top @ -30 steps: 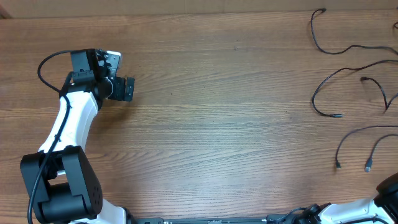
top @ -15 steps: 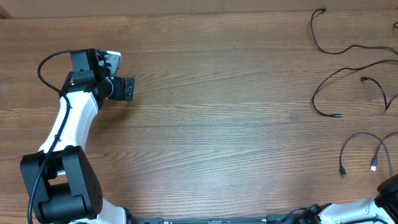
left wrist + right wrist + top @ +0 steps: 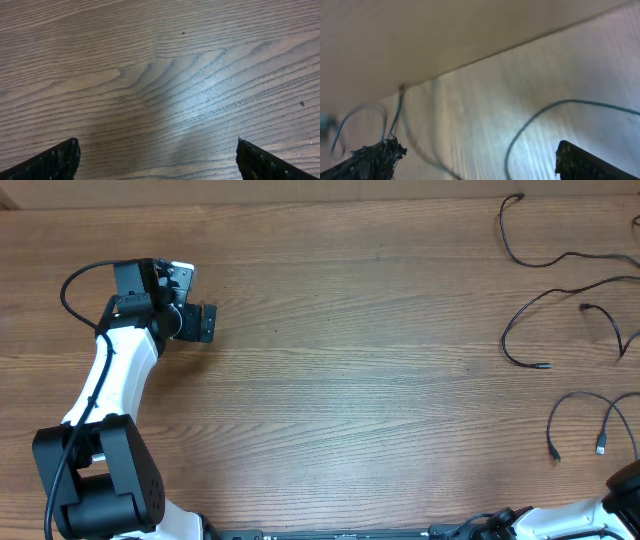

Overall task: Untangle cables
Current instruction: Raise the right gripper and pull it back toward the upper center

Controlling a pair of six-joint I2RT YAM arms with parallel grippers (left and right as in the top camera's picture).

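Several thin black cables lie as separate strands on the right side of the wooden table (image 3: 350, 380). One curls at the top right (image 3: 507, 235), one loops down to a plug (image 3: 516, 358), and a shorter cable (image 3: 570, 398) with two plug ends lies at the lower right. My right gripper (image 3: 477, 157) is open above the table. A blurred cable strand (image 3: 522, 130) lies on the wood between its fingers, and another (image 3: 400, 112) lies by the left finger. Nothing is gripped. Far left, my left gripper (image 3: 157, 155) (image 3: 208, 323) is open over bare wood.
The table's far edge (image 3: 485, 57) crosses the right wrist view. In the overhead view only a white and a dark part of my right arm (image 3: 625, 485) show, at the bottom right corner. My left arm's base (image 3: 95, 480) fills the lower left.
The lower-right cable has shifted a little right, its plug ends sliding right and its loop drawing in. The left arm has not moved.
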